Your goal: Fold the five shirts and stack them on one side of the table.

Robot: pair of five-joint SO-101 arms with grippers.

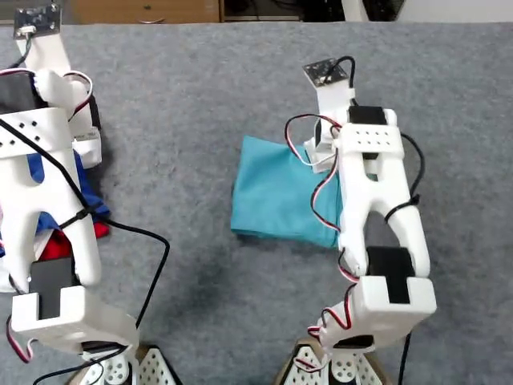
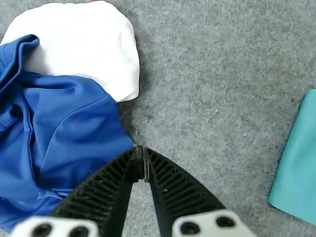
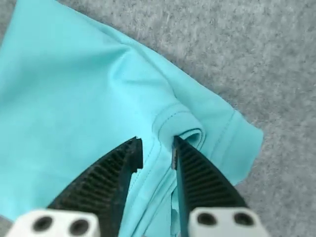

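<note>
Teal cotton shirt (image 1: pixel 276 192) lies mid-table, folded to a rough rectangle, with one sleeve hem loose. Your right gripper (image 3: pixel 157 148) sits over that hem, jaws narrowly apart, holding nothing that I can confirm. Your left gripper (image 2: pixel 143 165) is closed and empty over the grey carpeted table (image 1: pixel 184 96), just beside the crumpled blue shirt (image 2: pixel 64 128).

Progress, judged: early. The blue shirt, the white shirt (image 2: pixel 84 44) and the red shirt (image 1: pixel 56 245) lie heaped unfolded under the left arm. Fifth shirt not identified. No stack yet.

Room: bare carpet between heap and teal shirt, more toward the far edge.
</note>
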